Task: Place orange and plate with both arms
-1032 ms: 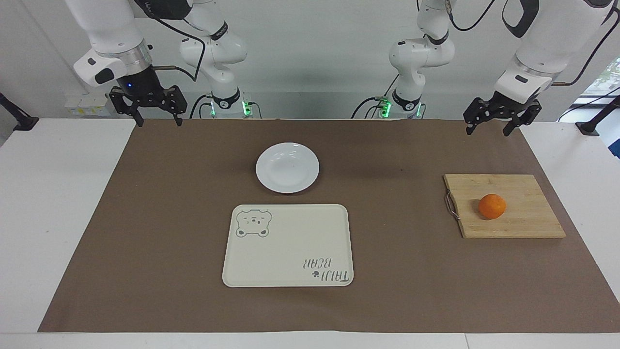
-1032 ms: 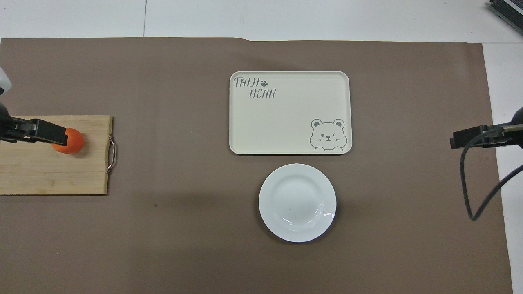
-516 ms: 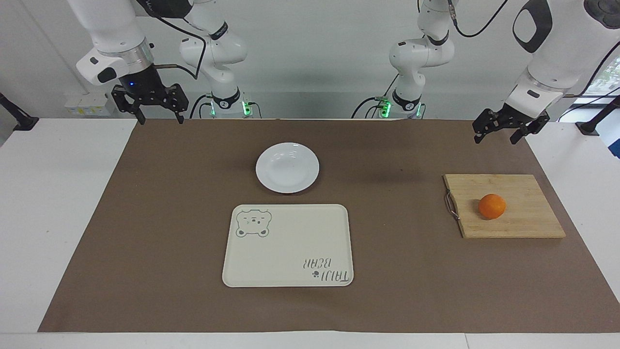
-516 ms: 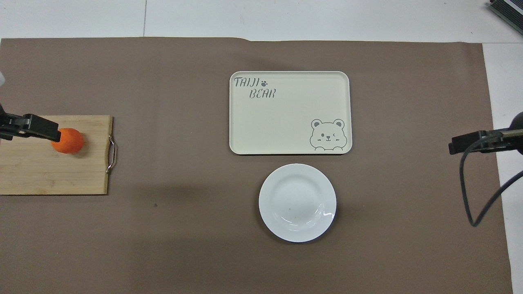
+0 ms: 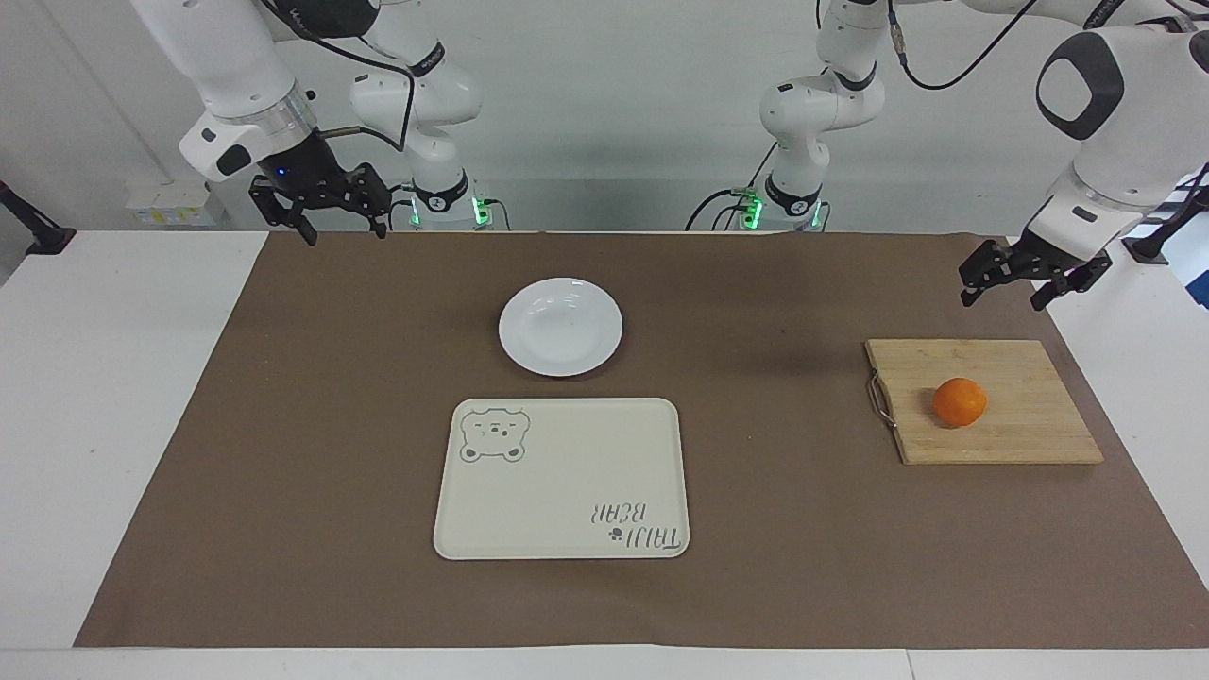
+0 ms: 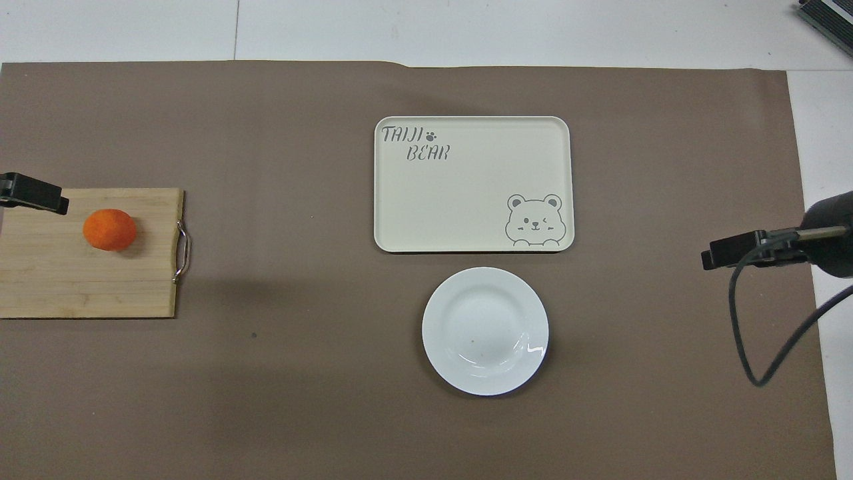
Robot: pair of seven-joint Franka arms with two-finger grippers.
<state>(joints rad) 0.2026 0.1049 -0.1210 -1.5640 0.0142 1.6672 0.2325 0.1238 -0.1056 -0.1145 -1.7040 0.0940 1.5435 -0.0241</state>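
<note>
The orange (image 5: 960, 401) lies on a wooden cutting board (image 5: 1025, 436) at the left arm's end of the table; it also shows in the overhead view (image 6: 109, 229). The white plate (image 5: 560, 327) sits empty mid-table, just nearer to the robots than the tray, and shows in the overhead view too (image 6: 485, 331). My left gripper (image 5: 1001, 300) hangs open in the air above the board toward its edge away from the robots, apart from the orange; its tip shows in the overhead view (image 6: 33, 193). My right gripper (image 5: 345, 234) hangs open and empty over the mat, about midway along its edge at the right arm's end (image 6: 733, 248).
A cream rectangular tray with a bear print (image 5: 567, 482) lies empty, farther from the robots than the plate. A brown mat (image 5: 283, 425) covers the table. Two smaller white arms with green lights (image 5: 439, 203) stand at the robots' edge.
The left gripper has moved outward toward the left arm's end and lower, no longer covering the orange from above. The right gripper has shifted inward toward the plate. Orange and plate have not moved.
</note>
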